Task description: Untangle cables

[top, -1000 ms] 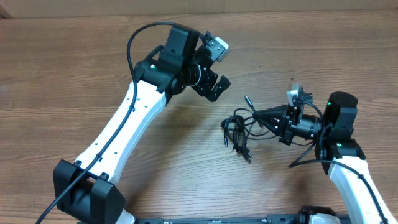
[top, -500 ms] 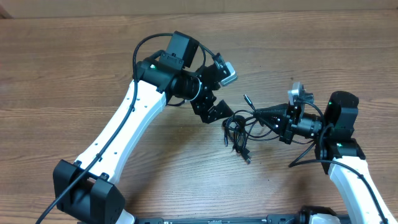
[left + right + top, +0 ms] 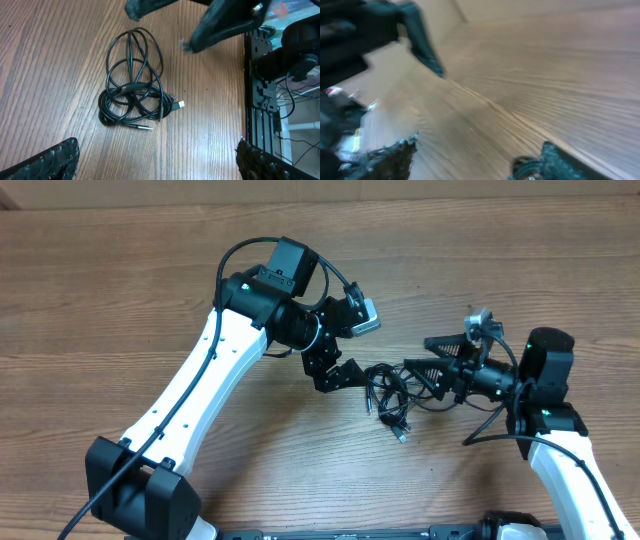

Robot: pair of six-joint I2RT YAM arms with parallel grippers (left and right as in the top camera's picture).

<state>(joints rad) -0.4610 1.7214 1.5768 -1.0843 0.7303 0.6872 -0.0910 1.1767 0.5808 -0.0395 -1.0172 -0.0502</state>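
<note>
Blur smears the right wrist view. Beside the cables [image 3: 390, 394], the right end effector [image 3: 420, 354], previously shut, now gapes wide; the left end effector [image 3: 156, 161], also wide, has drawn nearer.

Overhead looking down, left wrist close above shared cables [image 3: 132, 95]

cables [image 3: 388, 392] | thin, black, looped in one tangle | flat on table [image 3: 120, 290] | one tip silvery
</note>
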